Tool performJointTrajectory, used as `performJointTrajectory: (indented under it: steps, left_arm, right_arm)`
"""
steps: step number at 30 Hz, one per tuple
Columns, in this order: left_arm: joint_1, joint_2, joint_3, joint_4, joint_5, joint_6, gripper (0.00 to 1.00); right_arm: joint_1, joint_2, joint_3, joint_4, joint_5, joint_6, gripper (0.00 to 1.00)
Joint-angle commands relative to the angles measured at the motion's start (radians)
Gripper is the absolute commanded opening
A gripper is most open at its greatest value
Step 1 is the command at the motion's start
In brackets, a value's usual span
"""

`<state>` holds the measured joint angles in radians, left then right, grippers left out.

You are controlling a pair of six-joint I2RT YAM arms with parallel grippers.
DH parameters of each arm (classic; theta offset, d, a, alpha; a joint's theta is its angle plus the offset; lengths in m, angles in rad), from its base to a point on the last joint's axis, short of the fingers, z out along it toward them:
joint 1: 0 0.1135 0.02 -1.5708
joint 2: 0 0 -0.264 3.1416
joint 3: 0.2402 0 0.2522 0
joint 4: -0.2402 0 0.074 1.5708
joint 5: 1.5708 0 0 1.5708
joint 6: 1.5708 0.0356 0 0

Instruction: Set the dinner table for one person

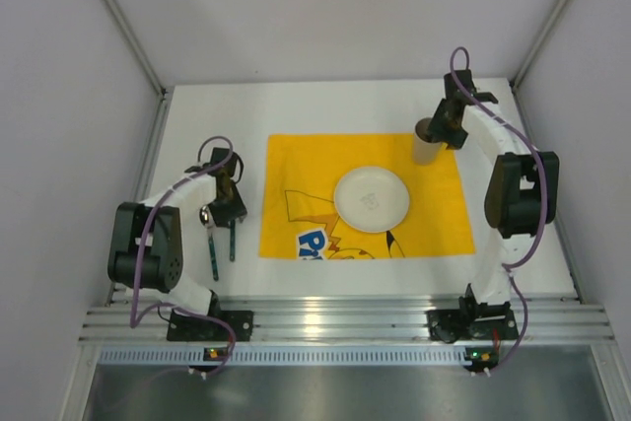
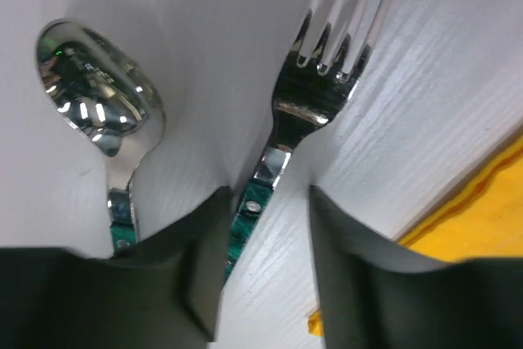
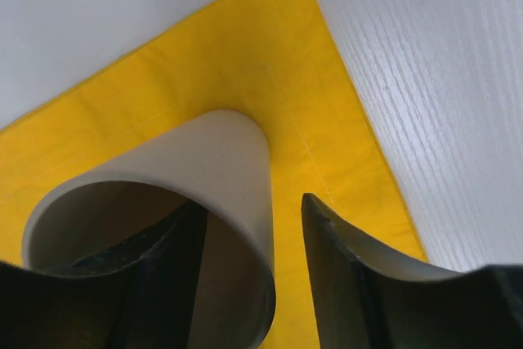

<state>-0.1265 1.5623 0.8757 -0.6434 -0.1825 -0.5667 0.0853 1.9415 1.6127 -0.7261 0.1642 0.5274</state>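
Observation:
A white plate [image 1: 372,198] sits in the middle of the yellow placemat [image 1: 296,160] on the white dinner table [image 1: 207,115]. A beige cup [image 1: 426,148] stands upright on the mat's far right corner. My right gripper [image 1: 441,133] is open and straddles the cup's rim. In the right wrist view [image 3: 252,202] one finger is inside the cup [image 3: 212,161] and the other outside, with a gap to the wall. A fork [image 1: 233,242] and a spoon [image 1: 209,244] with green handles lie left of the mat. My left gripper [image 2: 265,202] is open low over the fork [image 2: 315,96], with the spoon [image 2: 98,104] beside it.
Grey walls and aluminium rails close in the table on the left, right and back. The placemat's left edge [image 2: 482,202] lies just right of the fork. The mat's corner [image 3: 310,6] ends close behind the cup, with bare tabletop [image 3: 441,55] beyond.

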Motion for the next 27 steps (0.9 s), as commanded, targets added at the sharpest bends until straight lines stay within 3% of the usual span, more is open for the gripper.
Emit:
performJointTrajectory:
  steps: [1,2,3,4,10,14,18,22,27]
  left_arm:
    - [0.005,0.051,-0.018,0.045,-0.020,-0.013,0.41]
    - [0.005,0.056,-0.023,0.059,-0.017,-0.015,0.33]
    - [0.005,0.065,-0.029,0.062,-0.009,-0.016,0.10]
    - [0.005,0.077,-0.030,0.062,-0.012,-0.016,0.00]
    - [0.005,0.052,0.028,0.002,-0.057,0.007,0.00]
    - [0.001,-0.062,0.109,-0.074,-0.090,0.037,0.00]
    - [-0.042,-0.071,0.280,-0.116,-0.075,0.108,0.00]
    - [-0.209,-0.021,0.425,-0.096,-0.019,0.171,0.00]
    - [-0.329,0.108,0.502,-0.049,0.029,0.186,0.00]
  right_arm:
    - [0.005,-0.036,0.070,0.010,-0.015,-0.001,0.52]
    - [0.005,-0.038,0.078,0.004,-0.015,0.000,0.55]
    - [0.005,-0.042,0.090,-0.002,-0.017,-0.001,0.56]
    - [0.005,-0.047,0.095,-0.006,-0.020,0.000,0.59]
    - [0.005,-0.113,0.113,-0.027,-0.035,0.016,0.65]
    - [0.007,-0.174,0.086,-0.036,-0.058,0.025,0.66]
    - [0.008,-0.249,0.029,-0.045,-0.071,0.034,0.68]
    - [0.028,-0.343,-0.080,-0.047,-0.086,0.049,0.68]
    - [0.037,-0.446,-0.215,-0.078,-0.100,0.042,0.68]
